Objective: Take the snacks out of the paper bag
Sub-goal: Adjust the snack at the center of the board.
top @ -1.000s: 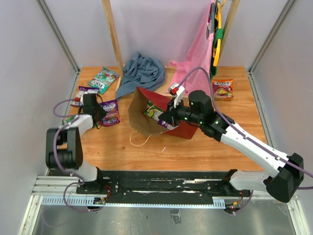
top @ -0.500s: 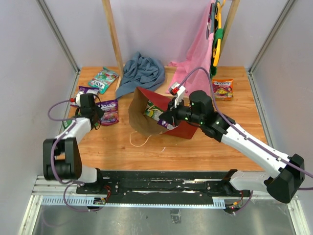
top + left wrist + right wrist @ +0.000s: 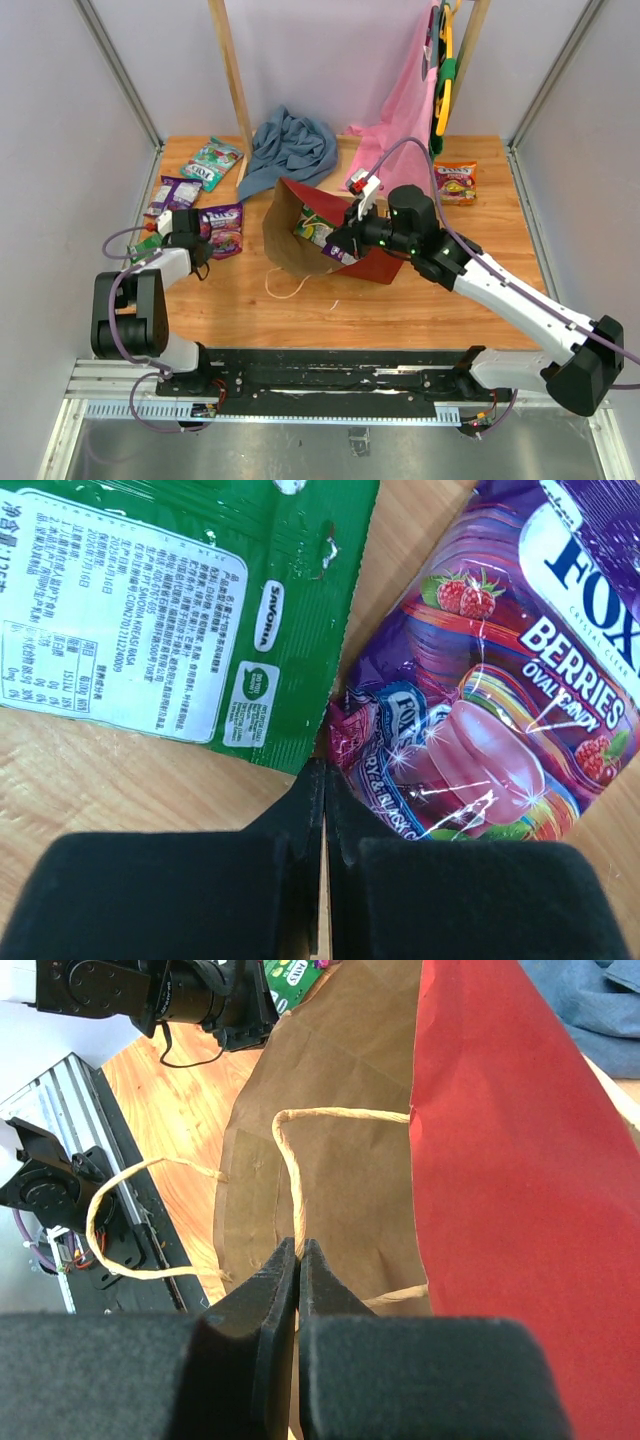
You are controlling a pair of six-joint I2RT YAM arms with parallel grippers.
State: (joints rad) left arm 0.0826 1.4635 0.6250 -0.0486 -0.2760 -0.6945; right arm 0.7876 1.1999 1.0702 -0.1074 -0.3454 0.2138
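The left gripper (image 3: pixel 322 780) is closed with nothing between its fingers. It is low over the table (image 3: pixel 400 300), and its tips point at the place where a green packet (image 3: pixel 200 610) and a purple packet (image 3: pixel 480 700) almost meet. Both packets lie flat.

The right gripper (image 3: pixel 298 1255) is also closed. The twine handle (image 3: pixel 288 1170) runs straight into its tips and seems pinched there. This gripper is at the mouth of the bag (image 3: pixel 500 1160), which lies on its side in the middle of the table, mouth toward the left. Two packets are visible inside it.

Further out, a teal packet and another purple one lie at the far left and an orange packet (image 3: pixel 455 182) at the far right. A blue-grey cloth (image 3: pixel 290 145) is behind the bag.
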